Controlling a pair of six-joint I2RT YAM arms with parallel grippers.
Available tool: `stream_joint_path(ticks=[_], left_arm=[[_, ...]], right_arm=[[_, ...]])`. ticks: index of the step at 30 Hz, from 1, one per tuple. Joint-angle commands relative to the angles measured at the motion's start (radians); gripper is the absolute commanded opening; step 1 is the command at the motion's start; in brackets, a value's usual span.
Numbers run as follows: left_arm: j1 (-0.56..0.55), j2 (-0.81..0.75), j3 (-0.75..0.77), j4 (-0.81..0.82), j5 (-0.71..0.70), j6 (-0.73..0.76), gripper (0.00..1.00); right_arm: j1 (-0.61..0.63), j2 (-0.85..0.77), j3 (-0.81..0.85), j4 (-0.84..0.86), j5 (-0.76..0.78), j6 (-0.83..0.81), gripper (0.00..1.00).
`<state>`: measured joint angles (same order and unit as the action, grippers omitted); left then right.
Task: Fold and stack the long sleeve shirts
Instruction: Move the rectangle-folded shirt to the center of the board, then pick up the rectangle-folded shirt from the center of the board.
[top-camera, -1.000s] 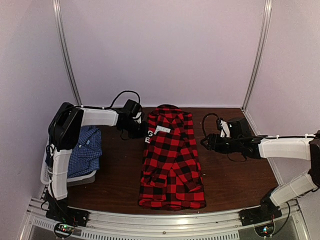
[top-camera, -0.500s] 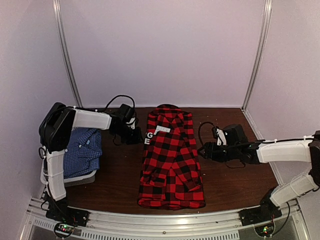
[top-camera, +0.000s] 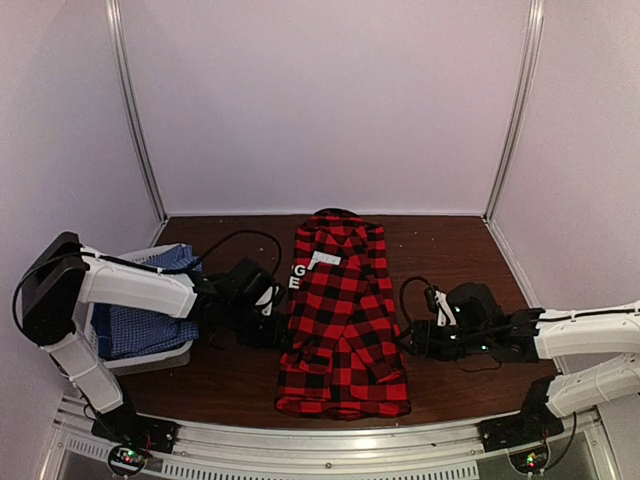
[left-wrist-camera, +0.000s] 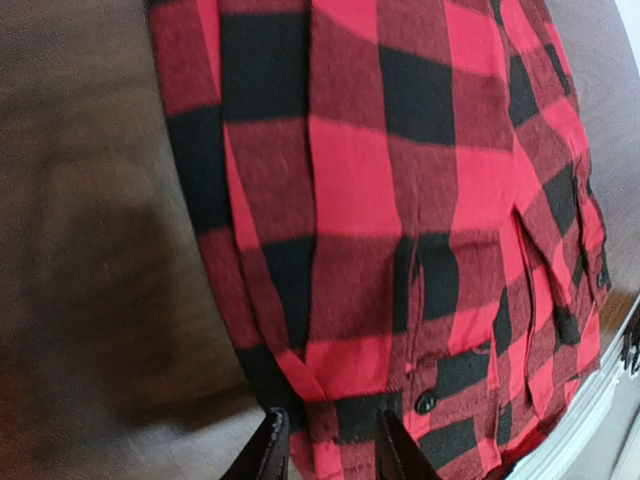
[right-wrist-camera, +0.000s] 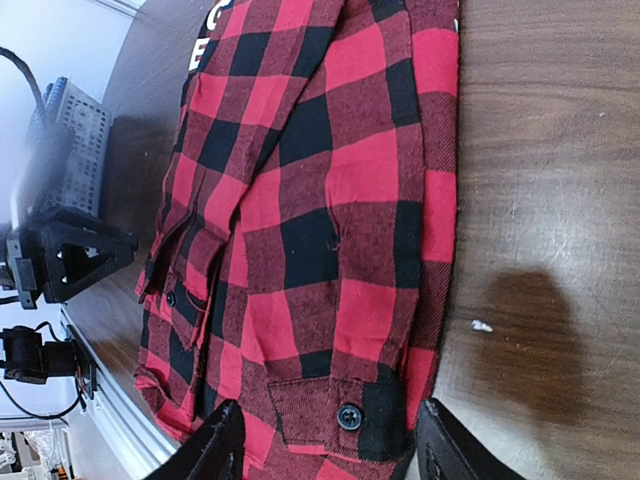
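Fold step on red plaid shirt (top-camera: 343, 320), lying flat. Left gripper (left-wrist-camera: 330, 448): tips apart, shirt edge btwn. Right gripper (right-wrist-camera: 335, 445): tips wide apart round other edge. Next, prob.: pinch both sides, lift, fold up.

Table (top-camera: 450, 245): dark brown wood with visible grain and fine scratches in the wrist views.
Back wall (top-camera: 320, 100): plain, pale lilac-white.
Left wall (top-camera: 50, 120), right wall (top-camera: 590, 120): same finish as the back wall.
Left post (top-camera: 135, 110), right post (top-camera: 513, 110): slim silver metal uprights, one at each rear corner of the table, splaying outward toward the top in the top view.
Rail (top-camera: 250, 438): ribbed aluminium along the table's near edge, with a bright glare patch near its middle.
Light: soft and even, with faint shadows on the wood.
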<state>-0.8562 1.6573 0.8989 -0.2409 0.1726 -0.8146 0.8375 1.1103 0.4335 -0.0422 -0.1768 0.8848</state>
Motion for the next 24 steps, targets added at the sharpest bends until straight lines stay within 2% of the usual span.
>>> stream_joint_path(ticks=[1, 15, 21, 24], left_arm=[[-0.053, -0.059, -0.052, 0.035, -0.066, -0.098, 0.33], [-0.097, -0.027, -0.041, 0.034, -0.093, -0.124, 0.32], [-0.108, -0.007, -0.032, 0.021, -0.086, -0.125, 0.28], [-0.111, -0.004, -0.028, 0.015, -0.083, -0.126, 0.23]], right_arm=[[0.056, -0.024, -0.012, -0.035, 0.071, 0.066, 0.59], [0.152, 0.076, 0.029, -0.046, 0.109, 0.098, 0.55], [0.156, 0.100, 0.045, -0.056, 0.119, 0.087, 0.55], [0.156, 0.102, 0.053, -0.066, 0.125, 0.080, 0.55]])
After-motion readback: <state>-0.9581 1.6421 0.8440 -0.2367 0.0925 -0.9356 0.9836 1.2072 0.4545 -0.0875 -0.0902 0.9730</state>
